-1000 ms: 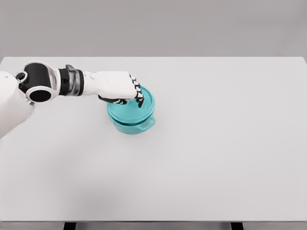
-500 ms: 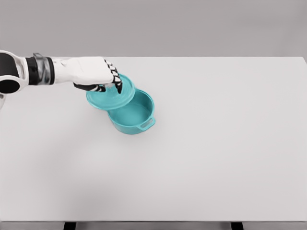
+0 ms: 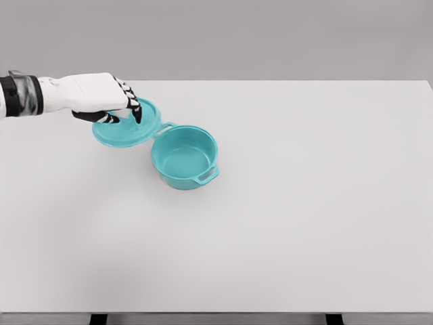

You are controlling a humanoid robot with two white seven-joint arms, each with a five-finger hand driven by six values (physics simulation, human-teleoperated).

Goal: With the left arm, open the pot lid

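My left hand (image 3: 101,95) has its fingers curled around the lid (image 3: 127,125), tilted in the air. The pot (image 3: 185,157) sits open just right of it. If my fingers slacken, the lid could drop and clip the rim.

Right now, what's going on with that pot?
Left hand gripping lid, held left of pot. Pot open, looks empty. Right hand out of view. Nothing in the way.

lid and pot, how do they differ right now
The lid is a shallow disc, gripped by the left hand and off to the pot's left; the pot is a deep open bowl with side handles, standing free and upright on the table. The lid looks slightly tilted; the pot sits level. Both are the same teal.
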